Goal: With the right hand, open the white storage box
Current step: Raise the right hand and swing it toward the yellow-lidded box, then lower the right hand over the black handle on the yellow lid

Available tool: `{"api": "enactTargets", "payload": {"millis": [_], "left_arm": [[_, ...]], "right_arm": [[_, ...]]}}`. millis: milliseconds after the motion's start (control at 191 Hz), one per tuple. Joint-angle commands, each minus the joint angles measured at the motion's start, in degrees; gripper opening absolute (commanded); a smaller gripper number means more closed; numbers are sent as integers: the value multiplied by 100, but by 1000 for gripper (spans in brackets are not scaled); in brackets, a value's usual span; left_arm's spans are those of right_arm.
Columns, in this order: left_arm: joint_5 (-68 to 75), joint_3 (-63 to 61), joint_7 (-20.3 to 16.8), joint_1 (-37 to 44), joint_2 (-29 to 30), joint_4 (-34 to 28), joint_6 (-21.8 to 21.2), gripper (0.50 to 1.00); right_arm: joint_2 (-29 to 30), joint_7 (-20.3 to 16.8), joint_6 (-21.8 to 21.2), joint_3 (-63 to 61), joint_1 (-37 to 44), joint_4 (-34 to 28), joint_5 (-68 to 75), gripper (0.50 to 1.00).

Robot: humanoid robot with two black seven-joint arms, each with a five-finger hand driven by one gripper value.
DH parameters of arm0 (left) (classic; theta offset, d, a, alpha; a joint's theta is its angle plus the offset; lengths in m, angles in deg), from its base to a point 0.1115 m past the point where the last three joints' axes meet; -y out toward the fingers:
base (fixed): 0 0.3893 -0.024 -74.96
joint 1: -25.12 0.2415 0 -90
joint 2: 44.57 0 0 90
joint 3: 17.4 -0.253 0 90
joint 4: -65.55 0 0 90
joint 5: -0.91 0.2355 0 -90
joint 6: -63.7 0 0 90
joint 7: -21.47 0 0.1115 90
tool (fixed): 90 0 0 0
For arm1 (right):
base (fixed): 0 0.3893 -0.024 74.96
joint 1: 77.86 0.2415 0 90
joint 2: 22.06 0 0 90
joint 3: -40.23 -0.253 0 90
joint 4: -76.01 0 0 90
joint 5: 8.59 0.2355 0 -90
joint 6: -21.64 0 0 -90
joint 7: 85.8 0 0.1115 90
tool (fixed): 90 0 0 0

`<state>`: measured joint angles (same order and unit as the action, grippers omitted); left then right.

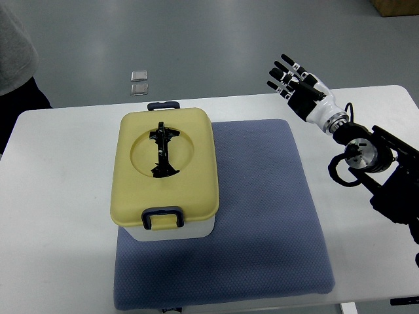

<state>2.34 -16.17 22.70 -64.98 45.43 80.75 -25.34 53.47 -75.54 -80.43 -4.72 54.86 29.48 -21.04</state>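
The white storage box [171, 230] stands on the left part of a blue-grey mat [262, 216]. Its pale yellow lid [190, 176] is down, with a black folding handle [162, 150] lying in a round recess. Dark blue latches sit at the near side [163, 218] and the far side [163, 104]. My right hand [289, 77] hovers over the table's far right edge, well to the right of the box, fingers spread and holding nothing. Its arm [366, 154] comes in from the right edge. The left arm does not show.
The white table [59, 196] carries the mat and box. A person's grey sleeve [13, 46] shows at the top left corner. Two small clear packets [139, 82] lie on the grey floor beyond the table.
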Motion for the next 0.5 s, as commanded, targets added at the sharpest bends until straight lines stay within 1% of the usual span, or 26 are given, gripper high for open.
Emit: {"api": "enactTargets", "payload": {"millis": [0, 47, 58, 136, 220, 314, 377, 408, 497], "left_arm": [[7, 0, 0, 0, 0, 0, 0, 1000], [7, 0, 0, 0, 0, 9, 9, 1000], [7, 0, 0, 0, 0, 9, 9, 1000], [7, 0, 0, 0, 0, 9, 9, 1000], [7, 0, 0, 0, 0, 9, 9, 1000], [7, 0, 0, 0, 0, 9, 9, 1000], [-2, 9, 0, 0, 0, 9, 9, 1000], [-2, 9, 0, 0, 0, 9, 9, 1000], [-2, 9, 0, 0, 0, 9, 9, 1000]], "right_arm": [[-257, -112, -155, 470, 412, 3, -1443, 928], [-424, -112, -454, 734, 685, 3, -2243, 928], [-424, -112, -454, 734, 685, 3, -2244, 928], [-626, -112, -981, 1120, 1221, -6, -3386, 928], [-767, -103, -1377, 1490, 1819, -58, -4371, 928], [-908, -77, -1826, 1868, 2522, -340, -5417, 928], [-925, -59, -2168, 2070, 2996, -726, -6049, 928], [-925, -59, -2291, 2166, 3146, -901, -6260, 928], [-873, -50, -2293, 2456, 3541, -1279, -6647, 928]]}}
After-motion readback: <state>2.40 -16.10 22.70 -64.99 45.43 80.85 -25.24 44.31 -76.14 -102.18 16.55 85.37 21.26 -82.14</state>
